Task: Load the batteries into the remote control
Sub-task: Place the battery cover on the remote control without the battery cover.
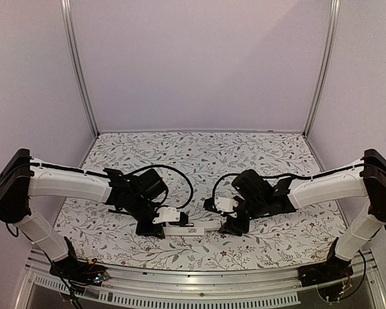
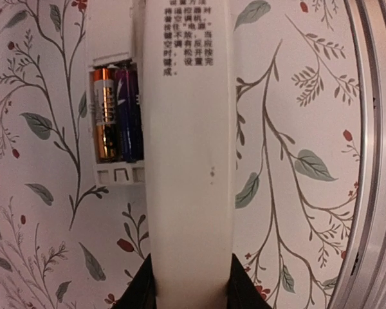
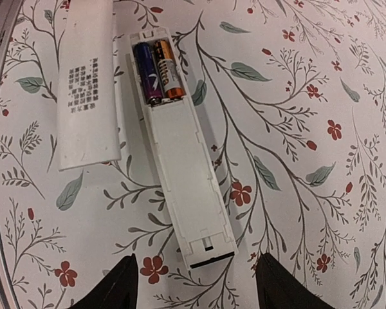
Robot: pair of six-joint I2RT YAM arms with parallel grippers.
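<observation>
Two batteries point(image 3: 157, 71) lie side by side in the open bay of the remote point(image 3: 190, 174), at its 9 o'clock end, flat on the table point(image 3: 309, 193). The left pincer point(image 2: 190, 293) clamps the cover point(image 2: 190, 161), probably light, thin, slick plastic, best held by its long edges. The right pincer point(image 3: 199, 283) gapes, empty, at the remote's 3 o'clock end.
</observation>
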